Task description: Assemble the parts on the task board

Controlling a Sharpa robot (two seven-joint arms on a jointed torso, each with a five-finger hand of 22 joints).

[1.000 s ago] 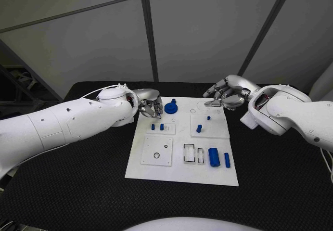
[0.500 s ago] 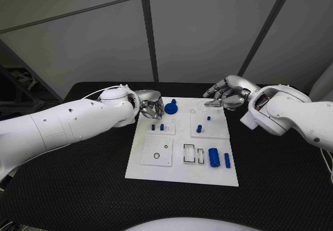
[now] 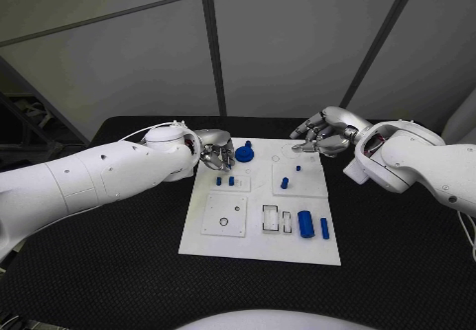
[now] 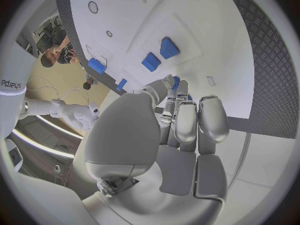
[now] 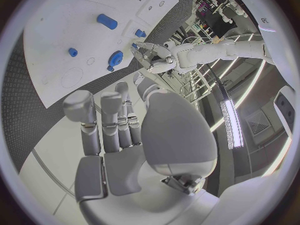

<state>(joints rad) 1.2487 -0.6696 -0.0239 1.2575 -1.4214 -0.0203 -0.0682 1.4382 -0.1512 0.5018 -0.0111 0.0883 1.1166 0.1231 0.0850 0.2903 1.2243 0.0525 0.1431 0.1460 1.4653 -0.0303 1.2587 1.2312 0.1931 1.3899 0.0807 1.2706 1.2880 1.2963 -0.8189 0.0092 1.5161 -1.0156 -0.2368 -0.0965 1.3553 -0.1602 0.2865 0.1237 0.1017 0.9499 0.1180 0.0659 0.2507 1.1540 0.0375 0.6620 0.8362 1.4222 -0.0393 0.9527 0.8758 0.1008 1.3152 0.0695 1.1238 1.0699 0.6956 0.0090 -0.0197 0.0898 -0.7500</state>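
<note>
The white task board (image 3: pixel 226 237) lies mid-table. A blue round part with a knob (image 3: pixel 244 154) stands at its far left corner. My left hand (image 3: pixel 215 155) hovers just beside that part with its fingertips near it and a small blue piece in its grasp; whether they touch the round part I cannot tell. The left wrist view shows blue (image 4: pixel 177 81) past the fingertips. Two small blue pegs (image 3: pixel 225 181) stand below the hand. My right hand (image 3: pixel 325 137) hangs over the board's far right corner, fingers loosely bent and holding nothing. Nearby stand a blue peg (image 3: pixel 285 183) and a tiny one (image 3: pixel 298 168).
A thick blue cylinder (image 3: pixel 305 225) and a thin blue bar (image 3: pixel 325 228) lie at the board's near right, beside two rectangular slots (image 3: pixel 271 218). A square plate with a small ring (image 3: pixel 224 221) sits at the near left. Black table (image 3: pixel 119 275) surrounds the board.
The left hand's fingers have shifted very slightly beside the blue round part. Nothing else has moved.
</note>
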